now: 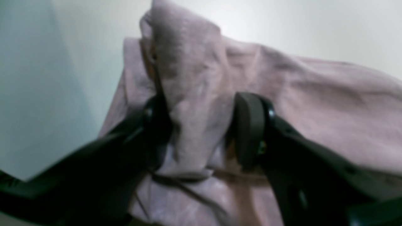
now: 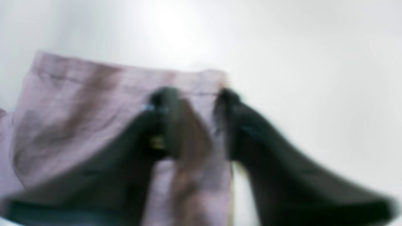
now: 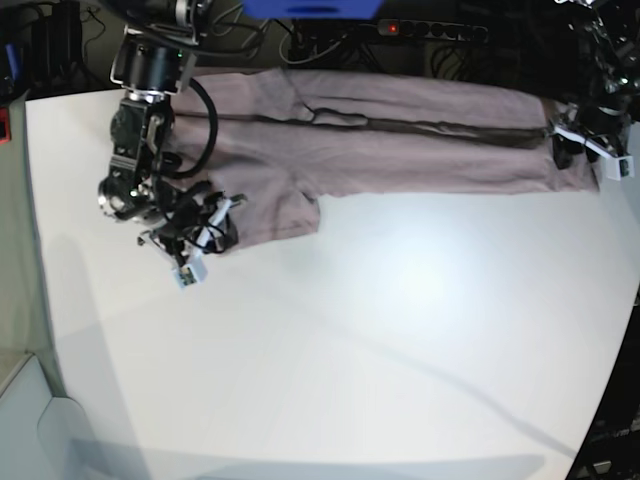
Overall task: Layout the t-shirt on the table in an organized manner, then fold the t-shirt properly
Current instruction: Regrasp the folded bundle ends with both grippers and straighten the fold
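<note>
- Where the left gripper (image 1: 201, 131) shows in its wrist view, its jaws are part open around a bunched ridge of the t-shirt (image 1: 282, 103), a thick fold filling the gap between the dark pads.
- The right gripper (image 2: 191, 122) straddles a corner of the shirt; its view is badly blurred, so I cannot tell whether the jaws have pinched the cloth or stand slightly apart around it.
- The t-shirt (image 3: 400, 130) lies stretched sideways along the far edge of the worktop (image 3: 400, 330), one end at each gripper, with a sleeve or flap hanging towards the near side by the right arm.
- Likely risk: if the right jaws have caught only a thin edge, the cloth could slip free when pulled, and the shirt would sag and crumple.
- A second risk: the left jaws surround a wad rather than a flat hem, so tension may twist the body instead of smoothing it.
- The fabric is soft, matte, dusty pink cotton, creased lengthwise; the worktop is smooth, white and faintly glossy.
</note>
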{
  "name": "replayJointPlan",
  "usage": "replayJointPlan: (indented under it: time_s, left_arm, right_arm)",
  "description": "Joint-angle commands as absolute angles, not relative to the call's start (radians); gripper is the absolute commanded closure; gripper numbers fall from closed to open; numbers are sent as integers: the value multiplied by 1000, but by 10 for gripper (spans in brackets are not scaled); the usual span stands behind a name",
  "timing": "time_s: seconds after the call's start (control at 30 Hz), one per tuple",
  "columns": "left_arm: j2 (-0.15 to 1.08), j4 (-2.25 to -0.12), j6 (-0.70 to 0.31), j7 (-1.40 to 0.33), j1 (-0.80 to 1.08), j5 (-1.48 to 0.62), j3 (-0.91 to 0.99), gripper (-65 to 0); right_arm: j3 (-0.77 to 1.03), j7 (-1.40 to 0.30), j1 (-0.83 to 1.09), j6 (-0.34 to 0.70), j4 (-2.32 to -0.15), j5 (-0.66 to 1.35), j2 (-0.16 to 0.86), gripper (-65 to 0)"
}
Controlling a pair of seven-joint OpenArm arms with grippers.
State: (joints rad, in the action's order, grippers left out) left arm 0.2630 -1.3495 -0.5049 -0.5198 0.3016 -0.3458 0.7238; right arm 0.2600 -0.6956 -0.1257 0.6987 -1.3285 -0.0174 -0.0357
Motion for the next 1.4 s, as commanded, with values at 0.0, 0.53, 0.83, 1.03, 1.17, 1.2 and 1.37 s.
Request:
replayJointPlan:
  time_s: [0.0,0.53,0.83,1.03,1.17,1.2,1.37]
  left_arm:
    - [272,-1357,-512,-541,306,-346,725,-316]
    - [280,-1357,-512,-541,295,-346,722,-317]
    - [294,-1353,-512,-541,282,-346,722,-317]
    - [294,-1357,-512,-541,283,-346,723,-317]
    - [294,-1357,-512,-541,288,-346,723,-317]
    - [294,-1357,-512,-541,288,-348,723,-317]
    - [294,-1357,-512,-542,295,-354,727,-325]
  right_arm:
    - [257,-719,-116,698,-1336,-21,-36,-31]
    - [262,-834,170,698,-1948,-19,-10,0]
    - [331,-878,325,698,-2000,-19,-13,0]
    - [343,-828,372,698,-1957,-19,-13,0]
    - [341,-814,371,698,-1900,-19,-13,0]
    - [341,-814,367,698,-1888,-19,-13,0]
    - [338,-785,364,698,-1842,-19,-13,0]
